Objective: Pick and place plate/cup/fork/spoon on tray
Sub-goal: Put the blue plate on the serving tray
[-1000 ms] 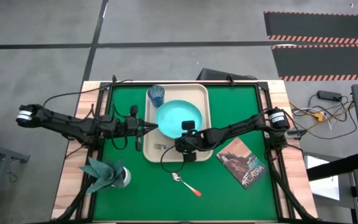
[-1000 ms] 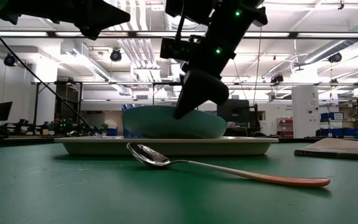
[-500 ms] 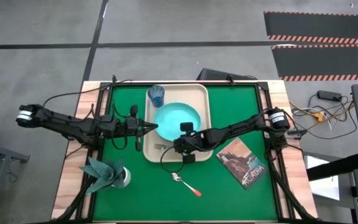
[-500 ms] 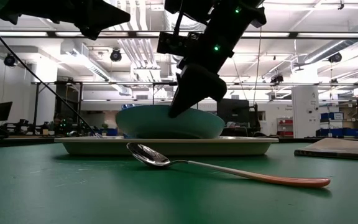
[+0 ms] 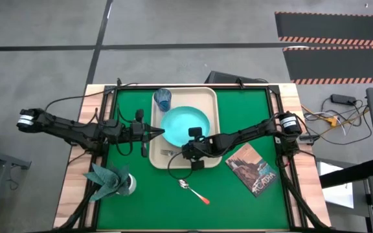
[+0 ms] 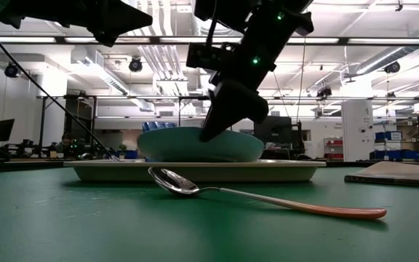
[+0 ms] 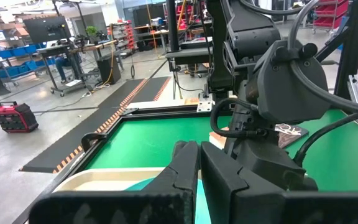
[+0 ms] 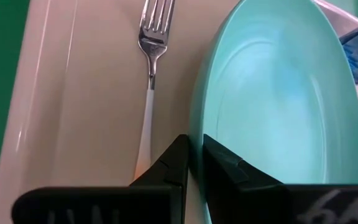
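The turquoise plate point(image 5: 184, 123) is held tilted over the beige tray point(image 5: 207, 97), its near rim raised. My right gripper point(image 5: 190, 138) is shut on its near rim. The dark-blue cup point(image 5: 162, 99) stands in the tray's far left corner. The fork point(image 5: 168, 153) lies on the tray's near part, beside the plate point(image 8: 151, 68). The spoon point(image 5: 193, 191) lies on the green table before the tray point(image 6: 253, 196). My left gripper point(image 5: 160, 133) is shut and empty, held above the tray's left edge, pointing at the plate point(image 7: 197, 163). My right gripper pinches the plate's near rim point(image 8: 197, 121) between its two fingers, one finger on the inner face and one point(image 8: 178, 155) on the outer side. The fingers slant down from the table's near right. The plate's underside is tilted, its near side off the tray point(image 6: 195, 159).
A brown picture-covered book point(image 5: 254, 169) lies on the table right of the tray. A pale pot with a teal-leaved plant stands at the near left. Green table shows around the spoon and at the far right.
My right gripper has carried the plate a little toward the table's left edge. The plate, earlier raised and tilted over the tray, is still held so. The gripper has stayed shut on the rim.
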